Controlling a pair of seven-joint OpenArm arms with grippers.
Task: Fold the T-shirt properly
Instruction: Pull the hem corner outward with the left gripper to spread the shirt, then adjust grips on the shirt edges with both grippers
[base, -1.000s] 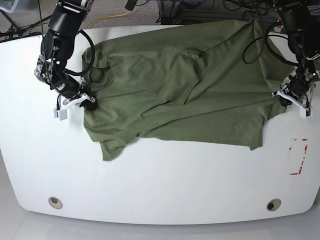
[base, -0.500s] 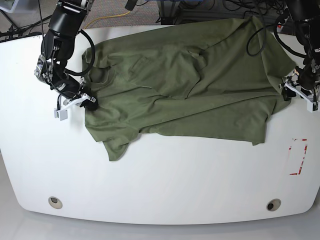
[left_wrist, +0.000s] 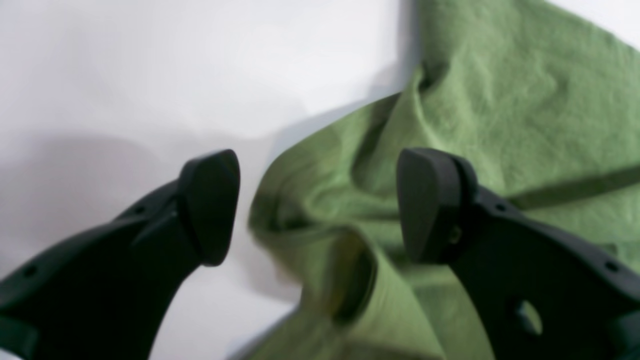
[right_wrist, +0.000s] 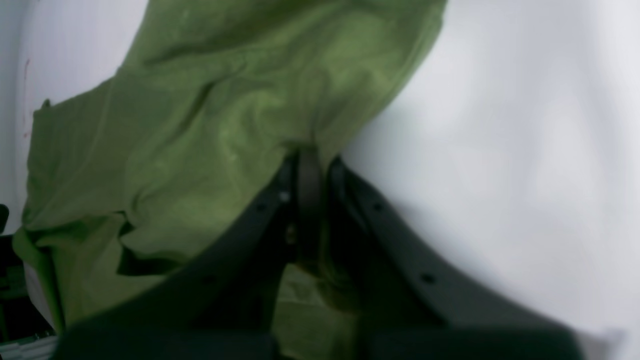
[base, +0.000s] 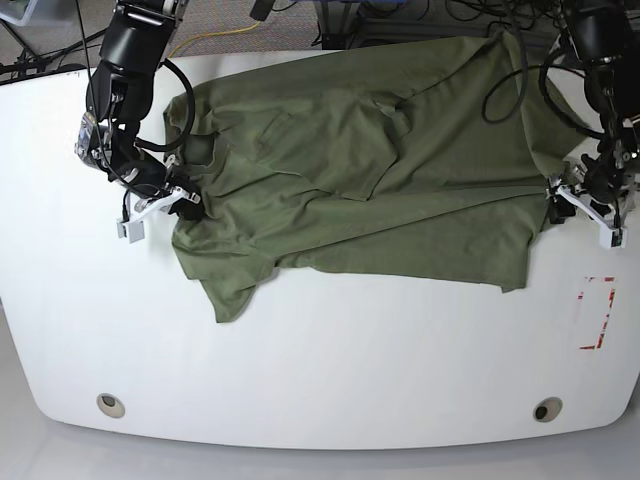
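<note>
Shirt fabric covers most of the far half of the white table (base: 320, 380): the olive-green T-shirt (base: 370, 180) lies spread but wrinkled, its upper edge reaching the table's far rim and its lower hem running across the middle. A loose flap hangs toward the near side on the base view's left, ending in a point. Creases cross the middle of the cloth, and a fold ridge runs from the collar area toward the centre.

On the base view's left, the right gripper (base: 168, 204) sits at the shirt's edge just beside the collar opening. Its wrist view shows the 2 dark fingers (right_wrist: 280, 200) pressed together with a pinch of green cloth caught between them, so this hand is closed on the T-shirt. Bare table shows to one side of the fingers, bunched fabric to the other.

On the base view's right, the left gripper (base: 584, 203) hangs at the shirt's opposite edge. Its wrist view shows the 2 black pads (left_wrist: 210, 205) standing wide apart with nothing clamped: a rumpled corner of the cloth lies below and between them, loose, with the table bare beside the pad on that view's left. This hand is open and holds nothing.

A red-marked rectangle (base: 598, 312) sits on the table near its right edge in the base view, apart from the shirt. 2 round holes (base: 111, 404) show near the table's front rim.
</note>
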